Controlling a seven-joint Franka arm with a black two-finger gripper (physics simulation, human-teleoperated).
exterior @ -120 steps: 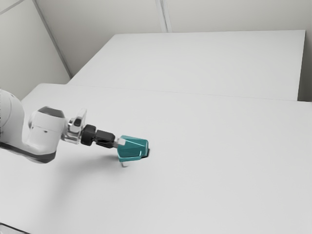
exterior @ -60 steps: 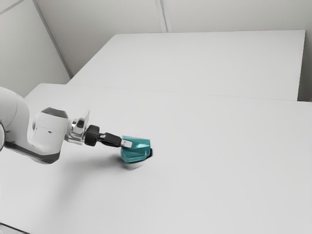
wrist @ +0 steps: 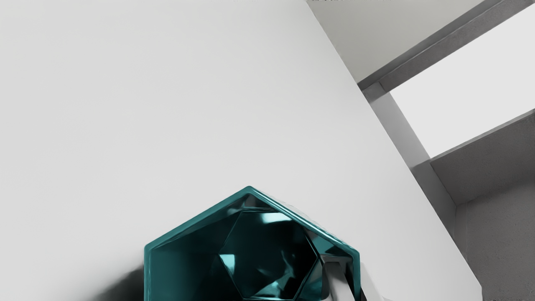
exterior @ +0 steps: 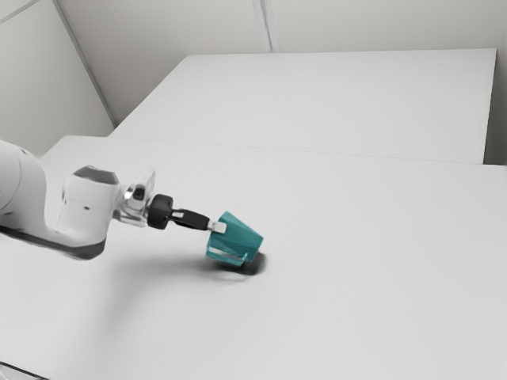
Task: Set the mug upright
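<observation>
Glossy teal, hexagonal-rimmed mug [exterior: 238,240] is tilted over, wall pinched in the black gripper [exterior: 218,227], one finger [wrist: 337,278] poking right inside.

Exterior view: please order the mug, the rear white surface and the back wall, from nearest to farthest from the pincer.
1. Mug, held in the pincer.
2. Rear white surface, beyond the mug.
3. Back wall, behind that surface.
</observation>
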